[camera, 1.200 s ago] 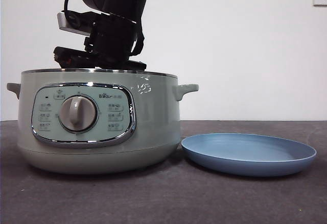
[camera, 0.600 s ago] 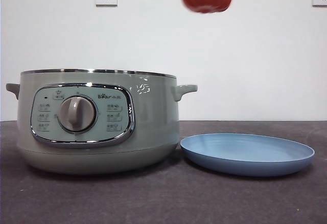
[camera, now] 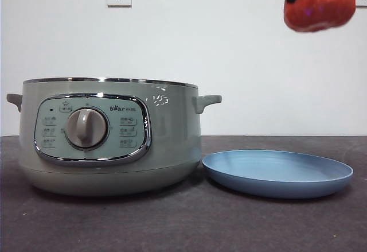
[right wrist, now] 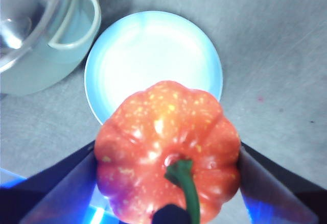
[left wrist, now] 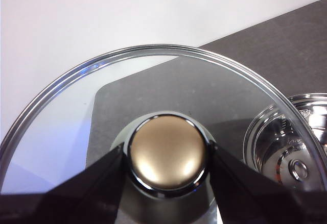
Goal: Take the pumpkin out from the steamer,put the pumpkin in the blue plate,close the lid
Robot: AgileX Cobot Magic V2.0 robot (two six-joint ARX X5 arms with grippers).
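- The steamer (camera: 109, 137) stands near left, open; the blue plate (camera: 277, 173) lies just beside it, right.
- The right gripper (right wrist: 168, 163), jaws clamped on the pumpkin (camera: 319, 4), hangs high above the plate; best lowered straight, then let go near its middle.
- The left gripper (left wrist: 167, 155) pinches the lid (left wrist: 153, 96) by its knob, held aloft.

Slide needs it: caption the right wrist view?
Right gripper holds the pumpkin above the blue plate, beside the steamer.
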